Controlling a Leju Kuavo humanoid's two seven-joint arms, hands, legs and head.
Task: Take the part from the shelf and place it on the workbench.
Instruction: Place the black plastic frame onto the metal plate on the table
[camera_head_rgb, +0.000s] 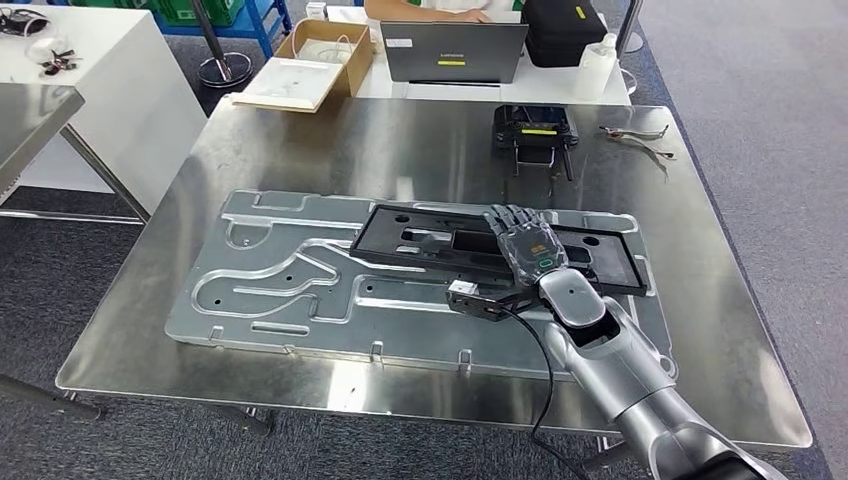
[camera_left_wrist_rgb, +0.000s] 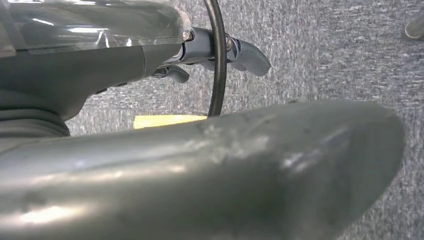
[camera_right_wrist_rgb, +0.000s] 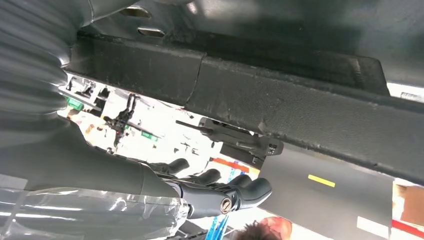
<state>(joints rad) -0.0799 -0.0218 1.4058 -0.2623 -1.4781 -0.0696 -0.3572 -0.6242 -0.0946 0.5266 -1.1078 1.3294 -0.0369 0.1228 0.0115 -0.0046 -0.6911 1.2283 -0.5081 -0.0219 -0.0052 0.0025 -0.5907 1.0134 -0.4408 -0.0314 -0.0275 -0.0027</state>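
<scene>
The right robot hand (camera_head_rgb: 527, 250) covers the middle of the flat black rectangular frame part (camera_head_rgb: 430, 240); grip indeterminable.

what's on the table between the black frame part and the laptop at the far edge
In the head view, a black controller-like device sits on bare steel tabletop between the black frame part and the laptop.

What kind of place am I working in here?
Probably a factory workshop or test lab: a steel workbench carrying a stamped metal plate, a laptop on the desk behind, and grey carpet.
</scene>
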